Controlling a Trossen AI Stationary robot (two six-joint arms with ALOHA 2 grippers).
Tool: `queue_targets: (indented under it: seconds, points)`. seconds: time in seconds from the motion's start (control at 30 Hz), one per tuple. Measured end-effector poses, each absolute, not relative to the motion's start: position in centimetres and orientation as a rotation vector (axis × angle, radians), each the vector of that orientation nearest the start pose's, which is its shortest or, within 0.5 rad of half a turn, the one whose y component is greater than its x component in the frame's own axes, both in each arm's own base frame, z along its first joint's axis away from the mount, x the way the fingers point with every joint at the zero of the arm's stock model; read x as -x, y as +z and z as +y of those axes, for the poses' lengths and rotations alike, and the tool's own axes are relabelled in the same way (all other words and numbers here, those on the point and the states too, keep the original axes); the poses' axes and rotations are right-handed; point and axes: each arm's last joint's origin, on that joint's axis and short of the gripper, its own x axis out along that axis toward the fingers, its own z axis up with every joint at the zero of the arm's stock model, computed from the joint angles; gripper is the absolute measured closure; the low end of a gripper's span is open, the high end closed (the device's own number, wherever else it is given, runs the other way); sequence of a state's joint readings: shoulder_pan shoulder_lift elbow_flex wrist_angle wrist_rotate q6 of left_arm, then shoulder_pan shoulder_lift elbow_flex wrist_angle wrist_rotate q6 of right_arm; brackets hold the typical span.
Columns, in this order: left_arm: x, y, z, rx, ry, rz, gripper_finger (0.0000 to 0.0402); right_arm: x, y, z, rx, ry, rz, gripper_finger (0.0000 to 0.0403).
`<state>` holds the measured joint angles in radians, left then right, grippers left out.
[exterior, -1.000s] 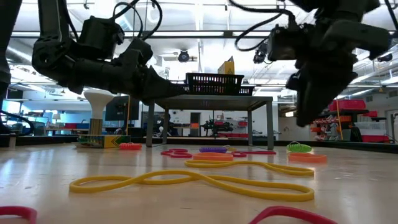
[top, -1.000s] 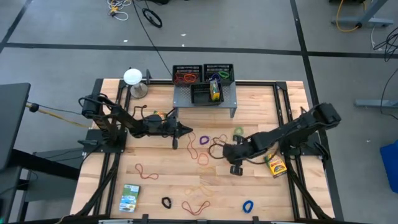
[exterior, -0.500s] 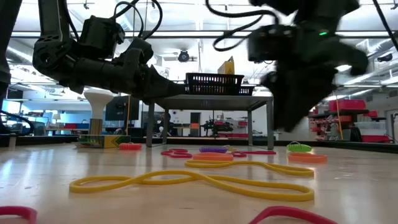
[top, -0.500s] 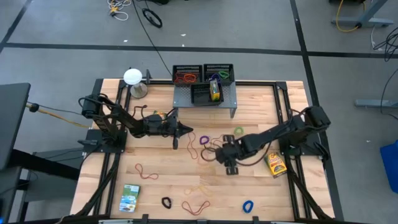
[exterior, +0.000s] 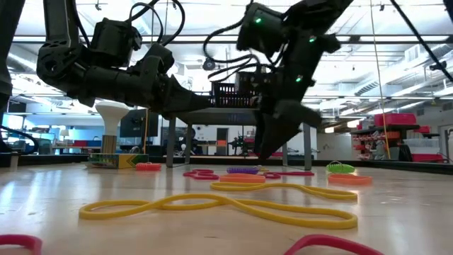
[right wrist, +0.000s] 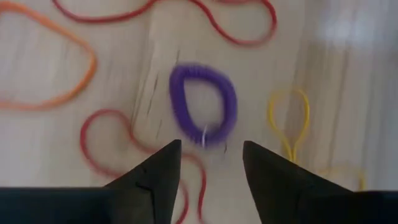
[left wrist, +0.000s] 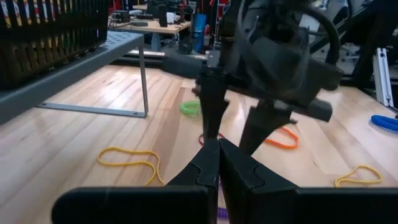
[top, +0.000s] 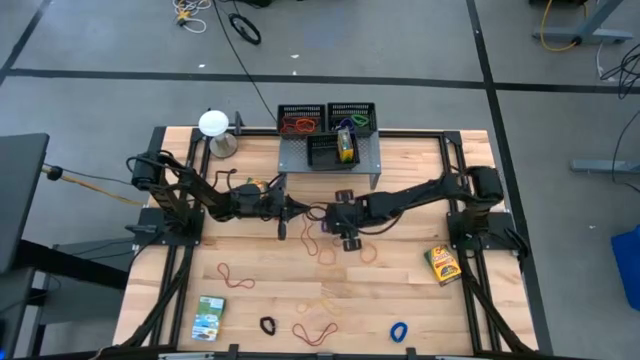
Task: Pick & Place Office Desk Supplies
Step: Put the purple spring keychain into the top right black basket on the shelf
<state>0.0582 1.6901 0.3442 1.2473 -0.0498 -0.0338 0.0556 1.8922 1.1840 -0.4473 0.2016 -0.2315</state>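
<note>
From above, the right gripper point(top: 343, 222) has its arm stretched across the table toward the middle, just in front of the grey metal shelf point(top: 330, 155), and sits over the cluster of loops where the purple rubber band point(top: 328, 226) lies; the left gripper point(top: 298, 210) points at the same spot from the other side, its tip near the right one. Level with the table, the right gripper point(exterior: 272, 145) hangs tip-down over the bands in front of the shelf legs, clear of the wood, while the left gripper point(exterior: 205, 101) is held higher, off to the side. The left wrist view shows the left fingers point(left wrist: 239, 171) pressed together with nothing between them, aimed at the right gripper point(left wrist: 239, 134) just ahead. The right wrist view settles it: the right fingers point(right wrist: 158, 171) stand spread and empty, and the purple rubber band point(right wrist: 204, 104), a rounded oval, lies flat just ahead of the gap between them, its length running roughly along the direction the gripper points, beside a yellow loop point(right wrist: 289, 121). The right arm looks better placed for the pick.
</note>
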Motion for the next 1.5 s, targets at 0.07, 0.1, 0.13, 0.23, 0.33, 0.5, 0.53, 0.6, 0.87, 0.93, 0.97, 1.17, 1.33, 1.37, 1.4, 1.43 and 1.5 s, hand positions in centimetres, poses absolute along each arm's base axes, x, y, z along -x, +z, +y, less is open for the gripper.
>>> queue_targets:
  seconds: [0.07,0.1,0.13,0.23,0.33,0.5,0.53,0.6,0.87,0.93,0.97,1.17,1.33,1.37,1.4,1.43,1.5]
  points:
    - [-26.0,13.1,1.7,0.034,0.11,0.096,0.039,-37.1,14.5,1.2,0.394,0.029,1.192,0.0239]
    - [-26.0,13.1,1.7,0.034,0.11,0.096,0.039,-37.3,14.1,1.0,0.41,0.042,1.205,0.0248]
    - [-26.0,13.1,1.7,0.034,0.11,0.096,0.039,-37.4,13.8,0.9,0.422,0.053,1.216,0.0258]
    - [-26.0,13.1,1.7,0.034,0.11,0.095,0.039,-37.5,13.5,0.7,0.44,0.073,1.234,0.0294]
    - [-26.0,13.1,1.7,0.034,0.111,0.094,0.039,-37.4,13.4,0.7,0.451,0.06,1.241,0.034]
    - [-26.0,13.1,1.7,0.034,0.112,0.093,0.039,-37.1,14.6,1.1,0.415,0.016,1.24,0.0391]
    - [-26.0,13.1,1.7,0.034,0.112,0.093,0.039,-37.0,14.7,1.3,0.393,0.006,1.249,0.0389]
    - [-26.0,13.1,1.7,0.034,0.112,0.093,0.039,-36.8,15.3,1.7,0.33,-0.011,1.262,0.039]
    - [-26.0,13.1,1.7,0.035,0.112,0.099,0.039,-32.7,17.8,5.2,-0.04,-0.2,1.41,0.0399]
    - [-26.0,13.1,1.7,0.034,0.112,0.097,0.039,-31.2,17.9,6.1,-0.104,-0.275,1.402,0.0398]
    - [-26.0,13.1,1.7,0.035,0.111,0.097,0.039,-30.4,17.6,6.3,-0.145,-0.313,1.399,0.0398]
    - [-26.0,13.1,1.7,0.035,0.112,0.099,0.039,-26.5,14.8,6.1,-0.341,-0.554,1.371,0.04]
    - [-26.0,13.1,1.7,0.035,0.112,0.099,0.039,-24.9,14.4,5.7,-0.472,-0.644,1.346,0.0398]
    - [-26.0,13.1,1.7,0.035,0.112,0.099,0.039,-24.8,14.6,5.7,-0.498,-0.635,1.358,0.0395]
    - [-26.0,13.1,1.7,0.035,0.112,0.099,0.039,-24.7,14.8,5.7,-0.526,-0.619,1.371,0.039]
    - [-26.0,13.1,1.7,0.035,0.112,0.098,0.039,-24.7,15.1,5.7,-0.552,-0.602,1.376,0.0384]
    - [-26.0,13.1,1.7,0.034,0.112,0.097,0.039,-24.8,16.2,5.6,-0.593,-0.57,1.357,0.0364]
